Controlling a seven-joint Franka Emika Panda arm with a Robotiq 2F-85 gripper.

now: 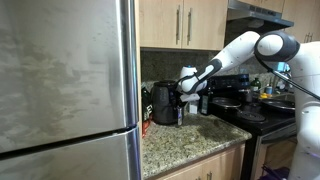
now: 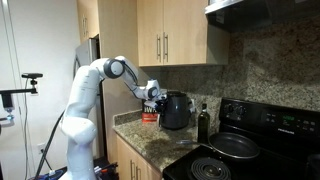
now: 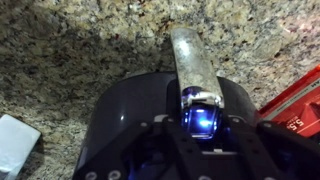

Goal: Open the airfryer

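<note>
Trouble is looming in the pull: the gripper point(image 3: 200, 108) is clenching the airfryer's point(image 3: 125, 112) grey handle point(image 3: 192, 60), with the airfryer sitting on the granite counter point(image 1: 195, 136), fridge point(image 1: 60, 80) left, stove point(image 1: 262, 122) right. Tugging off-axis is risking dragging the whole appliance along or sliding the jaws off.

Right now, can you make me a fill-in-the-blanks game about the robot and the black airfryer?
The airfryer is coloured ____.
The gripper is shut on the airfryer's ____.
The dark bottle stands between the airfryer and the ____.
Missing words: black, handle, stove.
</note>
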